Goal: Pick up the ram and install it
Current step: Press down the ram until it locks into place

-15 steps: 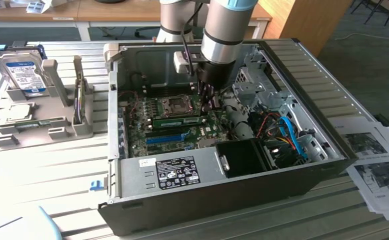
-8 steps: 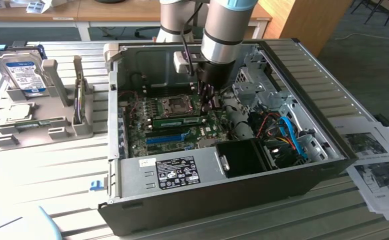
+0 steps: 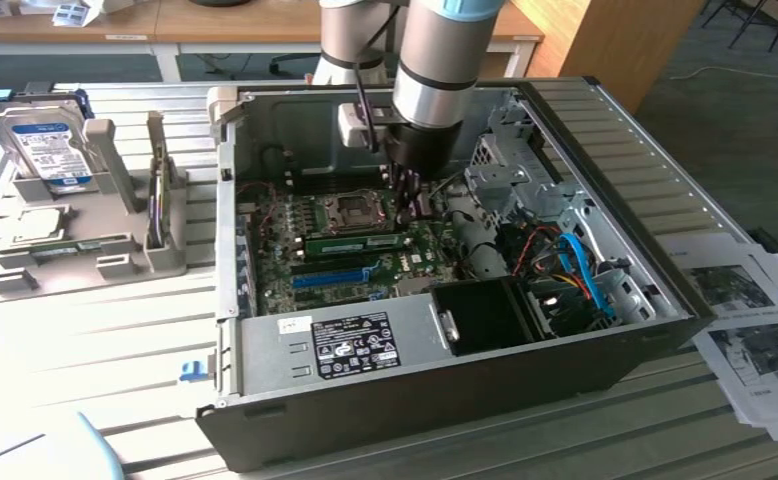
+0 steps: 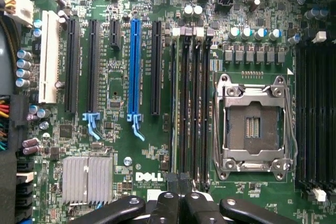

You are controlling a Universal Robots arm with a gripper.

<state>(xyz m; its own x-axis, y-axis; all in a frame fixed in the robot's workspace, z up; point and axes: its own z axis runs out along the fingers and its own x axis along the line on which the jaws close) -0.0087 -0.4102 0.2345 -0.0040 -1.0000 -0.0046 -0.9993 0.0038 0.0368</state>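
While the arm (image 3: 436,60) is hanging down into the open computer case (image 3: 603,390), the pincer (image 3: 409,203) is sitting low over the green motherboard (image 3: 423,262), just beside the processor socket (image 3: 353,208). Its 2 fingers (image 4: 171,183) are pressing together, with no gap between them and nothing showing between the pads. In the wrist view the pincer (image 4: 178,182) is hovering over one end of a row of 4 black memory slots (image 4: 195,108), close to the white brand lettering (image 4: 145,176).

Already in the case, the ram (image 3: 356,242) is lying along the motherboard as a narrow green stick, in the memory slot nearest the blue slot (image 3: 329,277). Seen from the wrist, the ram (image 4: 173,103) is showing edge-on as a thin pale line. One end of it is lying just beside the shut fingertips; whether they are touching it I cannot tell.

On the exterior view's left, a hard drive (image 3: 40,140) with a blue label is standing upright in a grey rack (image 3: 122,262) on the white slatted surface (image 3: 82,350), well apart from the case. Printed sheets (image 3: 756,340) are lying at the exterior view's right
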